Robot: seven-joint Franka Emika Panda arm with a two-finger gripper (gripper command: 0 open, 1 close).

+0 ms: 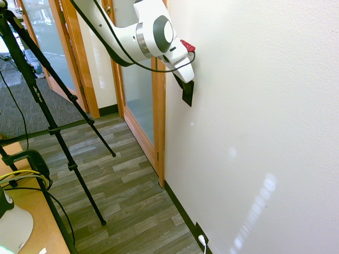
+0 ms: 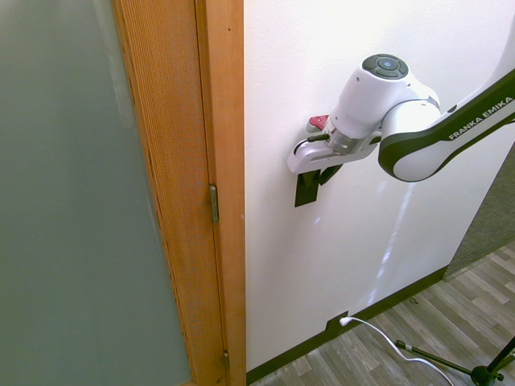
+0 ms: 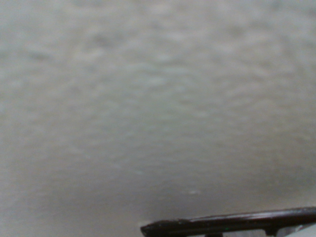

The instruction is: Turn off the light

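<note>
Wrist view: almost the whole picture is filled by the blurred, textured white wall (image 3: 148, 98), seen from very close, and a thin dark edge (image 3: 232, 222) is seen along the bottom; what it belongs to cannot be told from there.

In the first exterior view the gripper (image 1: 183, 82) is pressed up against the wall (image 1: 254, 106) at the upper part of the light switch (image 1: 188, 94), a small black upright plate fixed to the wall just beside the wooden door frame (image 1: 159, 116). The fingers are mostly hidden behind the white arm, but the claw is fairly wide open. Lower down, at the foot of the wall, a black outlet plate (image 1: 199, 233) with a white plug (image 1: 203, 241) is seen above the grey plank floor (image 1: 127, 201).

In the second exterior view the gripper (image 2: 322, 173) is met again at the top of the switch (image 2: 306, 191), which lies between the door frame (image 2: 217, 161) and the arm. Far below, the outlet (image 2: 336, 323) with its plug (image 2: 346, 321) sits on the dark skirting.
</note>
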